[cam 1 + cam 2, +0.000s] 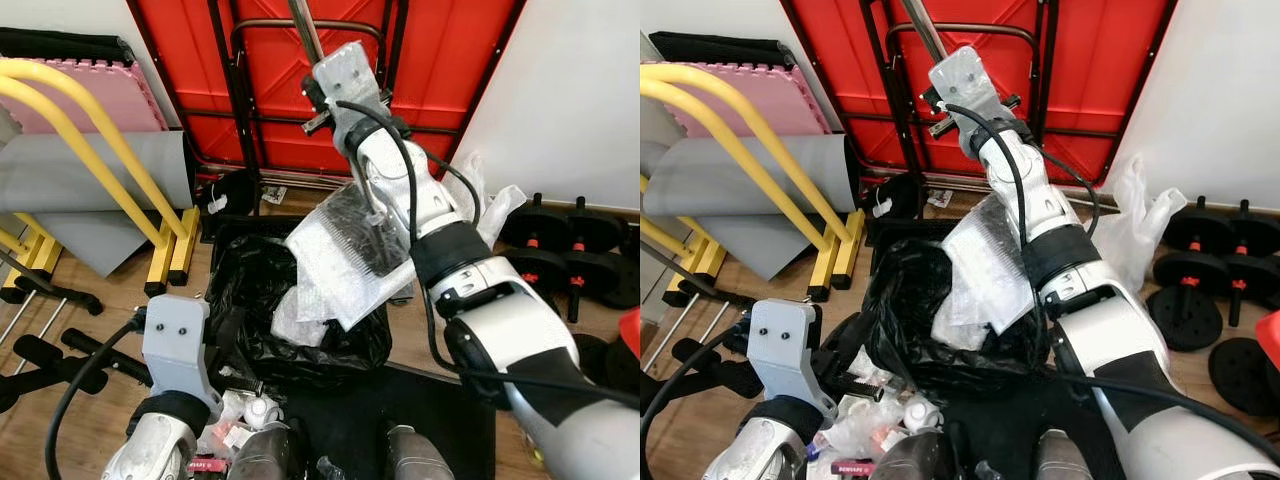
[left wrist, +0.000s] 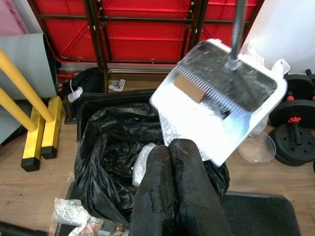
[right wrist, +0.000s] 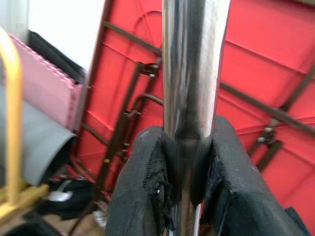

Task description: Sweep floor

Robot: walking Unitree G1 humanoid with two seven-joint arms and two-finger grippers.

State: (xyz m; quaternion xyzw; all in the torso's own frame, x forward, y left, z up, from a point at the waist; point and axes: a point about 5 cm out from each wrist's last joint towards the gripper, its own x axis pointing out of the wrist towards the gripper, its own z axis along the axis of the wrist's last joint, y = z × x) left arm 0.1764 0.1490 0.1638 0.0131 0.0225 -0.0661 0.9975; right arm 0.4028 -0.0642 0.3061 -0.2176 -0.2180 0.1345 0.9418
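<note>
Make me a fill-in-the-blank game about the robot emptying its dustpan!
1. The right gripper is shut on the dustpan's metal ____.
2. The dustpan is tipped over a bin lined with a ____ bag.
3. The left gripper has its fingers ____.
4. The folded table leaning on the wall is ____.

Missing words: handle; black; shut; red

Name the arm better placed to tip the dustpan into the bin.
Right. The right gripper is clamped on the metal handle, holding the dustpan tilted over the black-bagged bin. The left gripper sits low at the bin's near side, fingers shut and holding nothing.
</note>
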